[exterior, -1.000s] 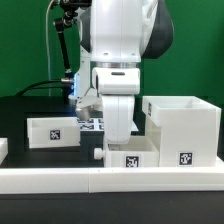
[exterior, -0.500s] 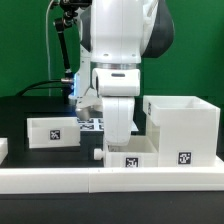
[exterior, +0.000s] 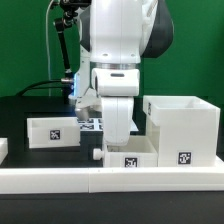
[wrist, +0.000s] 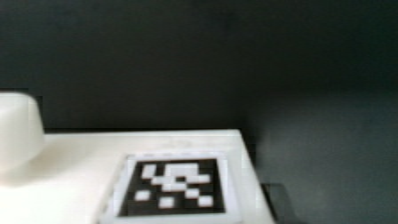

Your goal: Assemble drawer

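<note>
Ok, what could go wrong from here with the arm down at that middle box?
1. The gripper is low at the middle box, but its fingers are hidden and the wrist view is blurred, so a hold cannot be confirmed. The box might slip if lifted.
2. That box sits close beside the casing and close to the rail. A sideways move could knock or jam it against either.
</note>
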`<state>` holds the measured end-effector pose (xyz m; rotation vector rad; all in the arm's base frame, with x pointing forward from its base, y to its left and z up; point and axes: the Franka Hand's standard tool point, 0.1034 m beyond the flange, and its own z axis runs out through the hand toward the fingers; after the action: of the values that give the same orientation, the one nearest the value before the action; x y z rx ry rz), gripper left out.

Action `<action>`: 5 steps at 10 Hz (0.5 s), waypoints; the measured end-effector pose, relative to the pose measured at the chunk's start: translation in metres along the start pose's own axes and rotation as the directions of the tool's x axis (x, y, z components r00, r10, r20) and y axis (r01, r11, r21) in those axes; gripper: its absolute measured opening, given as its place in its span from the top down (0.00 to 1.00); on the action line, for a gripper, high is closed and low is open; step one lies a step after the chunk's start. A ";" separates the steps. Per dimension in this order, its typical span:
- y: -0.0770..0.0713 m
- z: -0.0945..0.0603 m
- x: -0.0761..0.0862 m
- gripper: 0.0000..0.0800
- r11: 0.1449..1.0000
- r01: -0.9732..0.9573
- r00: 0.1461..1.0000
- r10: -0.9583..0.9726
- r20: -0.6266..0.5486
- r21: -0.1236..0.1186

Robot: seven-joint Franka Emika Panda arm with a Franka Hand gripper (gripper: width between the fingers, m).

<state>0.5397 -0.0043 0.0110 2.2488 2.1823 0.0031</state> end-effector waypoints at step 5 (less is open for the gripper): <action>0.001 -0.001 0.006 0.95 1.000 0.022 1.000 -0.022 0.005 0.001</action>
<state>0.5409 0.0017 0.0118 2.2228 2.2049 -0.0034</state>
